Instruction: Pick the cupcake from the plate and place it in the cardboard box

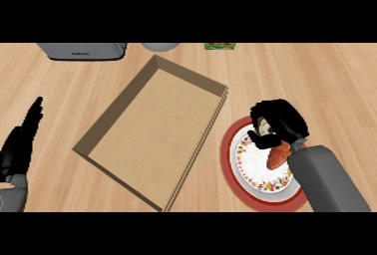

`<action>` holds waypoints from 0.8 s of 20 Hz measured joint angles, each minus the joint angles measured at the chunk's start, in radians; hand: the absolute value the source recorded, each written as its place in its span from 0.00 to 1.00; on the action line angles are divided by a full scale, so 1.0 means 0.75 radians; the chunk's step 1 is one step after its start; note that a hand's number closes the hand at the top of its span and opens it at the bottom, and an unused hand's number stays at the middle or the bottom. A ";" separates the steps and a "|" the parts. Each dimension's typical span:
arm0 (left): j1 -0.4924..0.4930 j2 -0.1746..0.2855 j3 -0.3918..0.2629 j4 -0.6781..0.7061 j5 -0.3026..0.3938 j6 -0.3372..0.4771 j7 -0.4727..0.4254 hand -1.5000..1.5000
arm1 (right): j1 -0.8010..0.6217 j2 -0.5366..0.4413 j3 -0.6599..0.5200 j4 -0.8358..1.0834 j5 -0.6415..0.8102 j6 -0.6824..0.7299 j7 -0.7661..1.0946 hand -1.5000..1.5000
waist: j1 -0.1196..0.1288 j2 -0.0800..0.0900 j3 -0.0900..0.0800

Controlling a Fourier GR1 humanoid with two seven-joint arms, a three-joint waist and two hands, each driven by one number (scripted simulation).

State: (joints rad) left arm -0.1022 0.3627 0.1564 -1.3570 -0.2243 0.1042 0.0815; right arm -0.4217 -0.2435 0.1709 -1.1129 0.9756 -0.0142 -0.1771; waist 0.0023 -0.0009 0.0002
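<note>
While right hand (280, 122) hunches over plate (247, 167), fingers curl round cupcake (278, 156). Reddish-orange sweet potato shows just under palm, wrist side, over plate centre. Lifted or not: cannot tell. Cardboard box (147, 139) open-topped, just left of hand. Left hand (18, 147) left of box, fingers straight, resting.

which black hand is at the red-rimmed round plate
The right hand, fingers curled round the cupcake on that plate. The left hand rests open at the view's left edge, apart from it.
</note>
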 measured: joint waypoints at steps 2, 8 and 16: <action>-0.001 -0.006 0.000 -0.004 -0.006 -0.004 0.008 0.50 | -0.006 -0.029 0.003 -0.023 0.029 0.031 0.007 1.00 | 0.000 0.000 0.000; 0.009 0.001 0.032 0.017 -0.002 -0.017 -0.027 0.50 | -0.013 -0.114 -0.064 -0.246 0.002 0.103 0.003 1.00 | -0.008 -0.002 0.000; 0.012 -0.017 0.028 0.003 -0.019 -0.016 -0.018 0.50 | -0.066 -0.049 -0.063 -0.528 -0.085 0.142 -0.028 1.00 | -0.005 -0.002 -0.001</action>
State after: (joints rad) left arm -0.0935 0.3499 0.1771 -1.3545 -0.2388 0.0923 0.0682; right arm -0.4715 -0.2804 0.1239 -1.5090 0.9116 0.0920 -0.1979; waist -0.0013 -0.0026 -0.0003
